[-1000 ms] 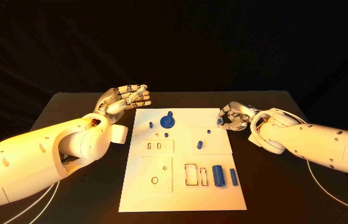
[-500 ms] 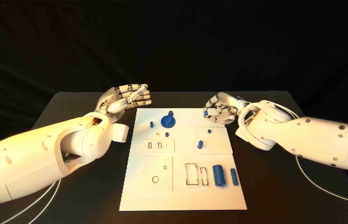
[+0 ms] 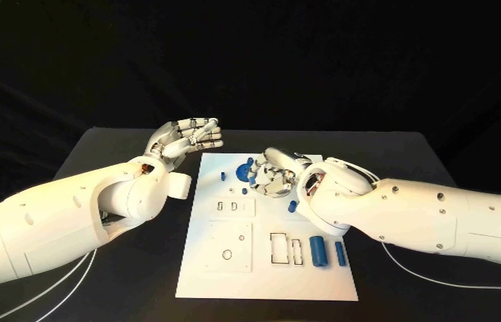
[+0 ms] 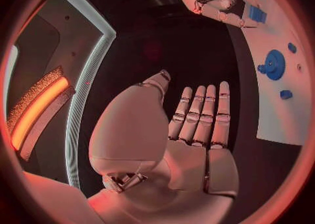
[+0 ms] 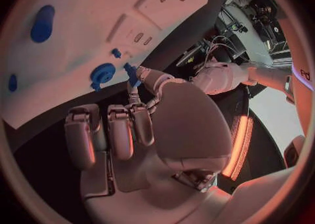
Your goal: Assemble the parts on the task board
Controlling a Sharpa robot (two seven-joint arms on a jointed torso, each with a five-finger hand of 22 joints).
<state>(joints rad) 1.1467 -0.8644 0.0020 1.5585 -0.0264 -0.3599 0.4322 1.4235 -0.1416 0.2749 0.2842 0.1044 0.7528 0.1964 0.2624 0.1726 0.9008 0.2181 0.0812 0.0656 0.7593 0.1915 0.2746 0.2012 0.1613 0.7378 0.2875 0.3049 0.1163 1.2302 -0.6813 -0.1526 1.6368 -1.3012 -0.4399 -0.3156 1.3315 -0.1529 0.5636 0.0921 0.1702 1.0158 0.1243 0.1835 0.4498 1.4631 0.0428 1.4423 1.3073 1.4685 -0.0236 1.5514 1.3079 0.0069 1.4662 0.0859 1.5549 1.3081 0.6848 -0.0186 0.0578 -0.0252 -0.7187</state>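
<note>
Head view: right hand (image 3: 274, 175) hovering over far part of white board (image 3: 266, 264), pinching small blue peg (image 3: 252, 183), blue gear (image 3: 245, 170) just beside it toward left hand. Left hand (image 3: 188, 138) idling off board's far left corner above worktop (image 3: 104, 155), fingers straight, holding nothing.

Left wrist view: left hand (image 4: 197, 129) hanging in the air, open-palmed; gear (image 4: 273, 65) sitting on board.

Right wrist view: right hand (image 5: 131, 124) pinching peg (image 5: 131, 74) at fingertips, long axis pointing down at board, gear (image 5: 102, 73) just beside peg tip.

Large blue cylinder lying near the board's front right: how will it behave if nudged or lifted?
The large blue cylinder lies on its side on the flat white task board, so a sideways nudge would probably roll it. It looks like rigid, smooth plastic: likely stiff, light, perhaps slippery.
</note>
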